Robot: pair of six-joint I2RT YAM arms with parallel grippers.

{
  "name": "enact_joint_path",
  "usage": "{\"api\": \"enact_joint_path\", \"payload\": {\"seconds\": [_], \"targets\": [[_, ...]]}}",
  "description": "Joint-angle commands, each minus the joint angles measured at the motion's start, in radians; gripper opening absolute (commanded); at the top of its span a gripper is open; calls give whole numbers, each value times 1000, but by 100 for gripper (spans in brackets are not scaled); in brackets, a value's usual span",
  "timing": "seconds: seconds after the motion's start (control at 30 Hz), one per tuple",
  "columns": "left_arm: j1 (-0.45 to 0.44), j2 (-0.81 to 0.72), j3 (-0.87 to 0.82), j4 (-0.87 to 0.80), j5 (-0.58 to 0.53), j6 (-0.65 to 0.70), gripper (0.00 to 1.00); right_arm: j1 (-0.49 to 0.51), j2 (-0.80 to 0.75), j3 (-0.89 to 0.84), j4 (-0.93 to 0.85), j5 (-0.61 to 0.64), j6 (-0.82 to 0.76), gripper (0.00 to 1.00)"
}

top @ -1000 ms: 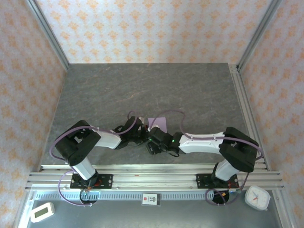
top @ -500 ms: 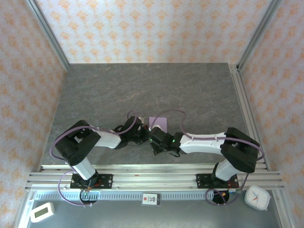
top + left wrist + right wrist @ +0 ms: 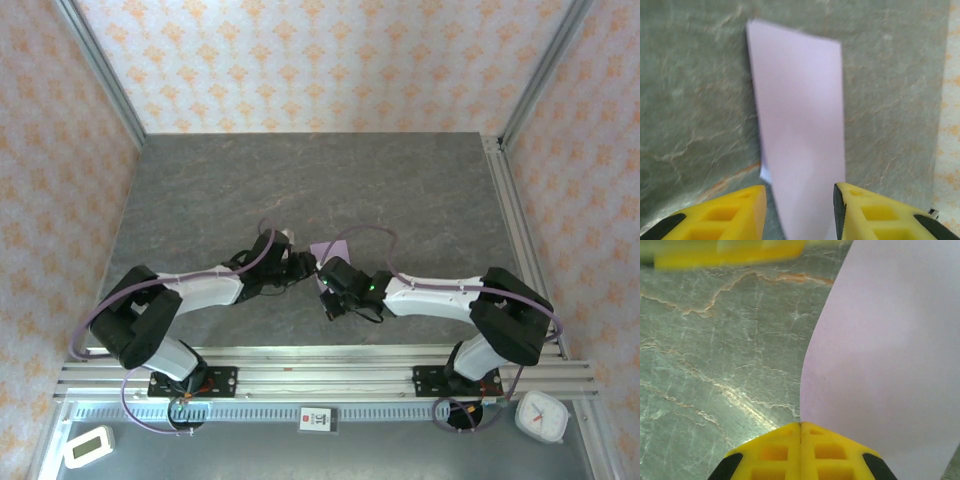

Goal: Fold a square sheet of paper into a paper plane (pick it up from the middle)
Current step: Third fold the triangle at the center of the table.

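The grey marbled table (image 3: pixel 400 190) spans the view. At its near middle, between the two arms, the square sheet of paper (image 3: pixel 890 365) rises curved. The right gripper (image 3: pixel 801 432) is closed tight, pinching the sheet's lower edge. The left gripper (image 3: pixel 800 210) has its yellow fingers parted around the sheet.
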Motion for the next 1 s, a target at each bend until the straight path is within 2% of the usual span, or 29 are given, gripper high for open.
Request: {"api": "enact_joint_path", "payload": {"seconds": [0.0, 0.07, 0.2, 0.47, 0.63, 0.97], "targets": [[19, 6, 91, -104, -30, 109, 39, -5, -24, -19, 22, -61, -25, 0], [21, 56, 155, -115, 4, 147, 37, -6, -19, -22, 33, -73, -21, 0], [21, 206, 298, -158, 61, 214, 24, -12, -8, -20, 50, -86, -13, 0], [22, 403, 433, -241, 77, 326, 5, -26, 9, 16, 32, -92, -25, 0], [24, 461, 437, -268, 48, 382, 0, -56, 17, 49, -2, -98, -66, 0], [25, 480, 410, -269, 21, 408, 0, -119, 55, 83, -45, -97, -137, 0]]}}
